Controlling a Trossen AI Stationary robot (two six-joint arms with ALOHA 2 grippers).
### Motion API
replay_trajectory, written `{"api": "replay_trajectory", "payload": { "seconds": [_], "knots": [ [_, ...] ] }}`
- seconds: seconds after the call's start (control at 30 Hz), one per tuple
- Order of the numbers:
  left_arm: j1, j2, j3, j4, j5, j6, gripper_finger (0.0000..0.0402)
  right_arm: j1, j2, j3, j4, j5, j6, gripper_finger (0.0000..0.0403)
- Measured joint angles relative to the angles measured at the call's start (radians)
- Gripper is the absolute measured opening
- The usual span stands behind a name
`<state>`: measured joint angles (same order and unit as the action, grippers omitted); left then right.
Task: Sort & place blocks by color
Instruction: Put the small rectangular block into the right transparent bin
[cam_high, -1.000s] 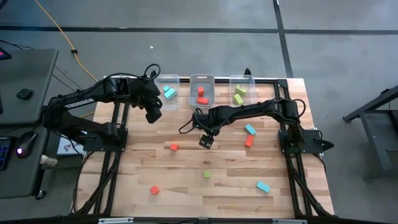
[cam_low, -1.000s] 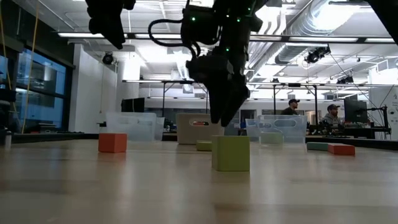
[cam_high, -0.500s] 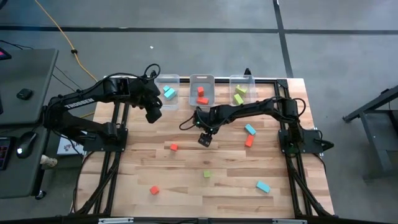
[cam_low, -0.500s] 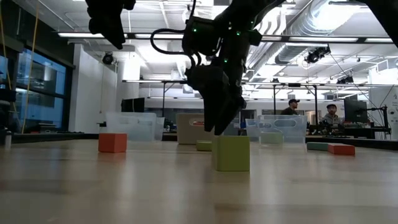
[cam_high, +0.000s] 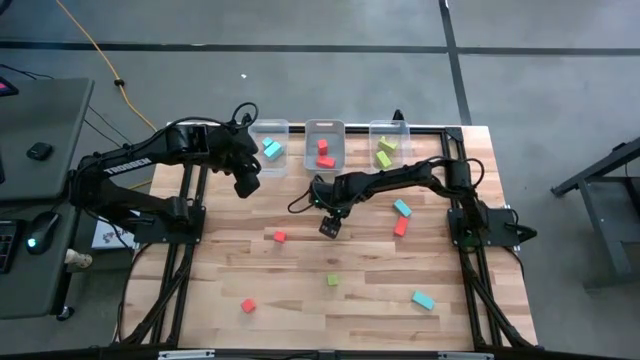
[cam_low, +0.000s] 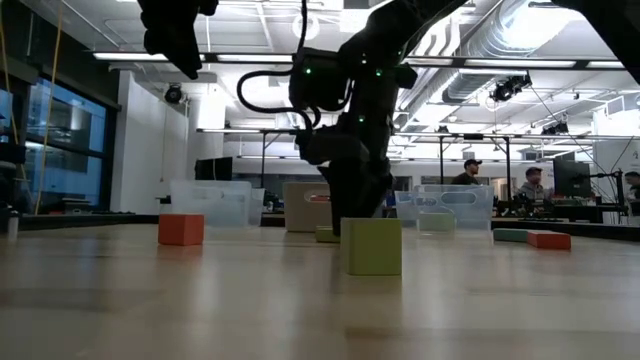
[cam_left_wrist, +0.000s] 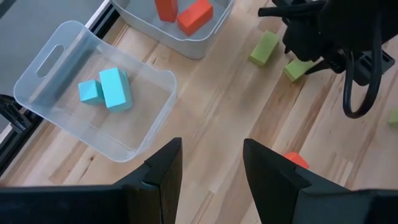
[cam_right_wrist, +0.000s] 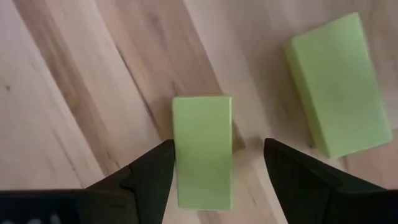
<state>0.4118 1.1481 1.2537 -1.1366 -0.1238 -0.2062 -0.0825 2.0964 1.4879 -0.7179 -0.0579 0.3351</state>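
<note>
Right claw (cam_right_wrist: 214, 163): fingers spread wide, holding nothing — hovering low over the worktop (cam_high: 330, 310), centre of the high view's frame, just below the middle bin.
Target block: a lime green bar (cam_right_wrist: 201, 149) lying flat on the wood, directly between the two dark fingers in the right wrist view; not touched yet as far as the view shows.
Long axis: the bar runs along the line of sight of the wrist camera, so the fingers stand on either side of its long faces — they would close across its short width.
Neighbour: a second, larger lime green block (cam_right_wrist: 339, 84) lies just beside it, toward the upper right of the wrist frame, apart from the bar and outside the fingers.
Right arm pose: stretched from its base at the right edge of the worktop across to the centre, wrist bent steeply down; in the low view it hangs behind the green cube (cam_low: 371, 246) in the foreground.
Judgement: the coming move looks like a straight drop and a squeeze; the nearby block could be nudged by the outer finger.
Left claw (cam_left_wrist: 211, 163): partly open and empty, held high near the upper left of the worktop, beside the bin with light blue blocks (cam_left_wrist: 107, 89).
Bins: three clear ones (cam_high: 325, 124) in a row at the top edge, holding blue, red-orange and green pieces.
Loose blocks: red-orange, blue and green ones are scattered over the lower worktop.
</note>
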Motion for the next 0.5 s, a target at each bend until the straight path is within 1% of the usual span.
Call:
{"api": "replay_trajectory", "payload": {
  "seconds": [0.1, 0.2, 0.37, 0.43, 0.5],
  "knots": [
    [0.000, 0.000, 0.000, 0.000, -0.001, 0.000, 0.0145, 0.000, 0.000, 0.000, -0.003, 0.024, 0.006, 0.0231],
    [0.000, 0.000, 0.000, 0.000, -0.001, 0.003, 0.0145, 0.000, 0.004, 0.000, -0.004, 0.023, 0.022, 0.0214],
    [0.000, 0.000, 0.000, 0.005, -0.005, 0.058, 0.0145, 0.010, 0.014, 0.003, -0.015, 0.039, 0.039, 0.0193],
    [0.000, 0.000, 0.000, 0.017, -0.016, 0.074, 0.0145, 0.011, 0.015, 0.003, -0.026, 0.048, 0.064, 0.0180],
    [0.000, 0.000, 0.000, 0.031, -0.024, 0.080, 0.0145, 0.011, 0.015, 0.003, -0.026, 0.050, 0.077, 0.0158]
  ]
}}
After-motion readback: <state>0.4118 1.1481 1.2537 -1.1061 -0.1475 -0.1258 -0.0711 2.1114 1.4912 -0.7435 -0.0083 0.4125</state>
